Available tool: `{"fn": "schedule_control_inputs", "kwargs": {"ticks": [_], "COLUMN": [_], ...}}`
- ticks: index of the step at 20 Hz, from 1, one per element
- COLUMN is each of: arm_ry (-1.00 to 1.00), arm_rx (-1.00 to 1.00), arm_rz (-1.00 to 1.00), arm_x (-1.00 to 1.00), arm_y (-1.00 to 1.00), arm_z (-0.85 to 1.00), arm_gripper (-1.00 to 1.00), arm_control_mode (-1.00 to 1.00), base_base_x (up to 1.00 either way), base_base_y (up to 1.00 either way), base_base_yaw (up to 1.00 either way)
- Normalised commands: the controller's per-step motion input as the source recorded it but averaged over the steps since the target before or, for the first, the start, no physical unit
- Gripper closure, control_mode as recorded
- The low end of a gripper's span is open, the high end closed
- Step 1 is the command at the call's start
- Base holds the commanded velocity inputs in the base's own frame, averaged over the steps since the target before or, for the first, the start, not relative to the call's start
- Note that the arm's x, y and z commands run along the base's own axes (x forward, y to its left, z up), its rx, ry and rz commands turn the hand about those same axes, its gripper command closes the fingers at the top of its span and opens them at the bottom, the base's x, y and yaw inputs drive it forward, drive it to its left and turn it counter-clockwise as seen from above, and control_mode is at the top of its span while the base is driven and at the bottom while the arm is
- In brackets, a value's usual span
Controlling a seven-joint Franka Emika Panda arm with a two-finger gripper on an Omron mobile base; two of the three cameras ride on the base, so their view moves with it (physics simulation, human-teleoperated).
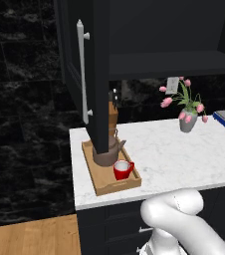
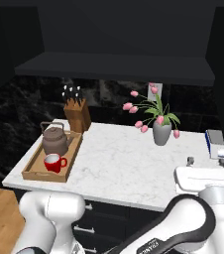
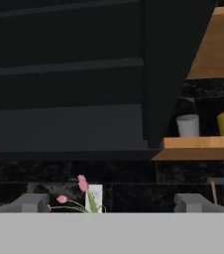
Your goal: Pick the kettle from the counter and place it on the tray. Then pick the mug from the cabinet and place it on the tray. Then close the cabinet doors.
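The brown kettle (image 2: 54, 141) and the red mug (image 2: 53, 162) both stand in the light-wood tray (image 2: 34, 171) at the left end of the marble counter (image 2: 119, 168). In the left base view the open left cabinet door (image 1: 92, 74) hides part of the kettle (image 1: 107, 155); the mug (image 1: 122, 170) and tray (image 1: 98, 185) show below it. The cabinet (image 2: 114, 67) stands open with a bare inner shelf. My gripper (image 3: 113, 202) is open, holds nothing and faces the cabinet from the counter's right end (image 2: 206, 161), far from the tray.
A knife block (image 2: 78, 115) stands behind the tray. A grey vase of pink tulips (image 2: 161, 131) sits mid-counter, and a blue-and-white flat item (image 2: 215, 143) lies at the right. The right door (image 3: 168, 74) juts out beside wooden shelves (image 3: 203, 144) with cups.
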Motion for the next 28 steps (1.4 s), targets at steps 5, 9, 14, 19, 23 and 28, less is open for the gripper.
{"fn": "schedule_control_inputs", "kwargs": {"ticks": [5, 9, 14, 19, 23, 28], "arm_ry": [-0.09, -0.01, -0.12, -0.16, -0.21, -0.26], "arm_rx": [0.00, 0.00, -0.04, -0.09, -0.16, -0.24], "arm_rz": [0.00, 0.00, 0.00, 0.00, 0.00, 0.00], "arm_x": [0.00, 0.00, -0.02, -0.02, -0.05, -0.04], "arm_y": [-0.35, -0.31, -0.20, -0.12, -0.01, 0.01], "arm_z": [0.00, 0.03, 0.23, 0.32, 0.34, 0.42], "arm_gripper": [-1.00, -1.00, -1.00, -1.00, -1.00, -1.00], "arm_control_mode": [-1.00, -1.00, -1.00, -1.00, -1.00, -1.00], "base_base_x": [0.00, 0.00, 0.00, 0.00, 0.00, 0.00], "base_base_y": [0.00, 0.00, 0.00, 0.00, 0.00, 0.00], "base_base_yaw": [0.00, 0.00, 0.00, 0.00, 0.00, 0.00]}}
